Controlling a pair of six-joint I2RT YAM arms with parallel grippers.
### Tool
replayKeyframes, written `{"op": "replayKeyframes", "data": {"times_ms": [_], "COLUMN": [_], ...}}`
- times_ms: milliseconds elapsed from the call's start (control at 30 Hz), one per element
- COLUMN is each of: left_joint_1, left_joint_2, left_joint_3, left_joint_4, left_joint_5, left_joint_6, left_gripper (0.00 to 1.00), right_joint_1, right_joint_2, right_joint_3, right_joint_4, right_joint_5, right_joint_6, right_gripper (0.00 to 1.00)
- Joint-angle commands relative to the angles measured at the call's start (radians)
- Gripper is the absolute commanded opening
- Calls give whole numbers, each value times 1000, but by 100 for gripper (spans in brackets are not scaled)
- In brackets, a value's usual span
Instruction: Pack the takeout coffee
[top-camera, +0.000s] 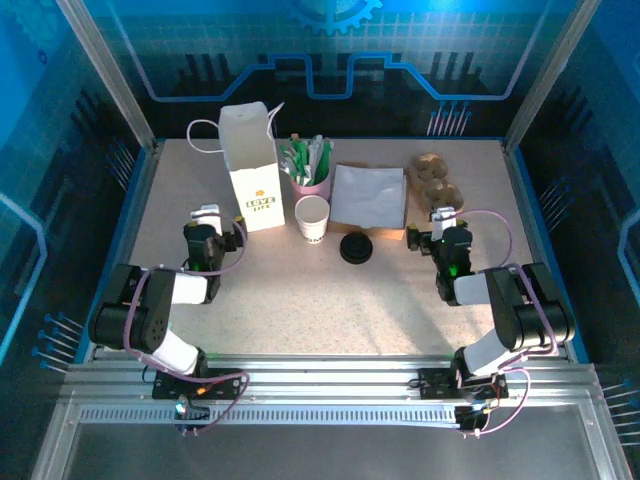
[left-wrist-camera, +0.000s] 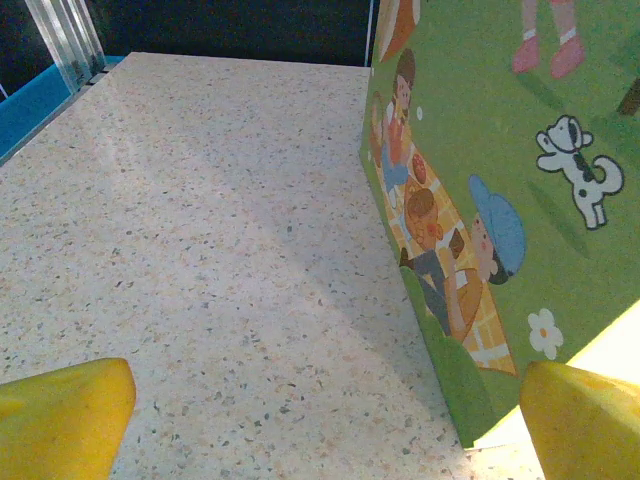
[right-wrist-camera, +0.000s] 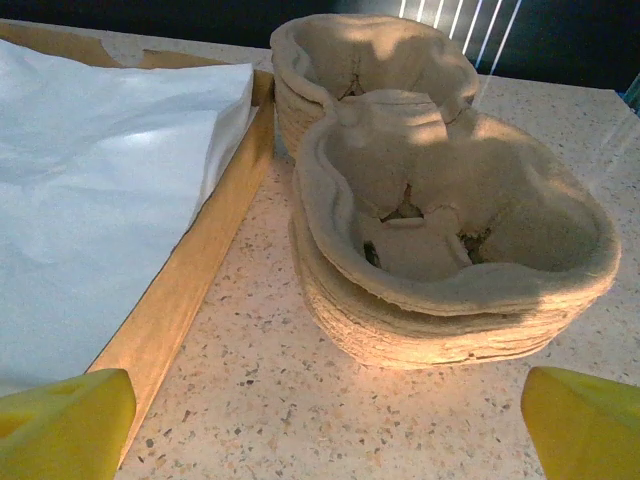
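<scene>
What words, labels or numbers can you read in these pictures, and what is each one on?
"LOVE" above what looks like "LIFE": on the front of the tall white paper bag.
Small printed mark on the white paper cup: too small to read.
No other text can be read.

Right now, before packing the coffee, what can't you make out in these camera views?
Inside of the paper bag: top external view, its own walls hide it.
Logo on the white cup: top external view, too small to read.
Wooden tray: right wrist view, cut off by the left edge.
Pulp carriers: right wrist view, layers too fine to count.
</scene>
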Motion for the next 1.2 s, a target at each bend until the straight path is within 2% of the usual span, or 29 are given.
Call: {"op": "replayKeyframes", "data": {"times_ms": [0,633,700,800,900,967,1033,1100,1167], "left_joint_1": [8,8,8,8,8,8,8,8,9], "left_joint_2": [5,5,5,5,5,5,5,5,5], "left_joint_3": [-11,-11,-11,-11,-11,-10,-11,-11,-11], "left_joint_4": [31,31,32,33,32,31,30,31,30], "left_joint_5": [12,13,12,13,12,13,12,13,17], "left_joint_6": [-4,-3,-4,-3,-4,-4,-4,-4,-6], "left_gripper": [99,99,99,99,99,99,99,100,99], "right_joint_1": [-22,-19,-18,-13,-2,29,94,156,216], "right_joint_2": [-5,-6,-7,-20,-51,-87,-159,-242,-337], "right_joint_3": [24,24,19,-40,-56,-68,-68,-63,-51], "right_joint_4": [6,3,15,121,124,120,85,37,19], "right_joint_5": [-51,-105,-71,-20,7,46,158,207,252], "right_joint_6": [-3,-31,-18,-5,-7,-38,-86,-150,-142], "right_gripper": [100,100,100,100,100,100,100,100,100]}}
